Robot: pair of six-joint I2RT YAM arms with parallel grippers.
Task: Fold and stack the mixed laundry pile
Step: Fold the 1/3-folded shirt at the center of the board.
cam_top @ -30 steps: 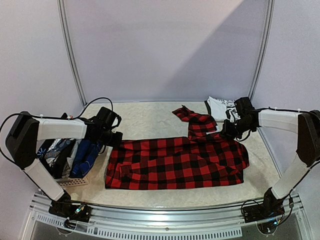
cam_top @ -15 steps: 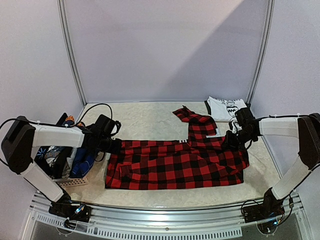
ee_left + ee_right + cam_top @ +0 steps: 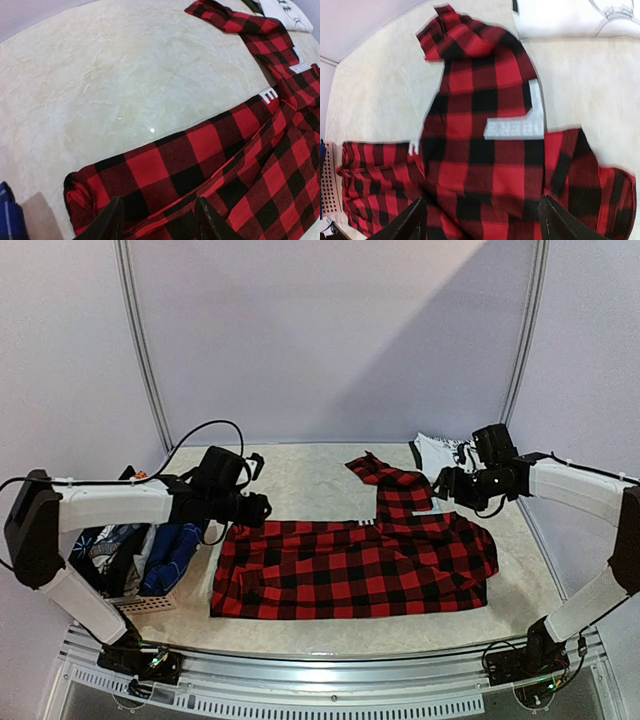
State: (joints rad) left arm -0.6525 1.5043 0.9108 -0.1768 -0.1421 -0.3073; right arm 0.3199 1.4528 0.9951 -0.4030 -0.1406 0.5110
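Jaws of both grippers stood apart with nothing clamped between them. The left gripper hung just over the far left corner of the red-and-black plaid fabric shirt, and in its wrist view the two dark fingers framed the folded plaid edge without closing on it. The right gripper hovered above the shirt's far right part, and from its own camera the fingers were spread wide over the cloth. That shirt lay flat across the middle of the pale, marble-patterned table as a long strip running left to right, with one sleeve reaching toward the far side. White block lettering showed on the plaid near the base of that sleeve. A white T-shirt with a dark print rested at the far right of the table, just beyond the sleeve and beside the right gripper. At the near left edge, a small pinkish perforated basket held bunched blue and navy garments, apart from the plaid shirt.
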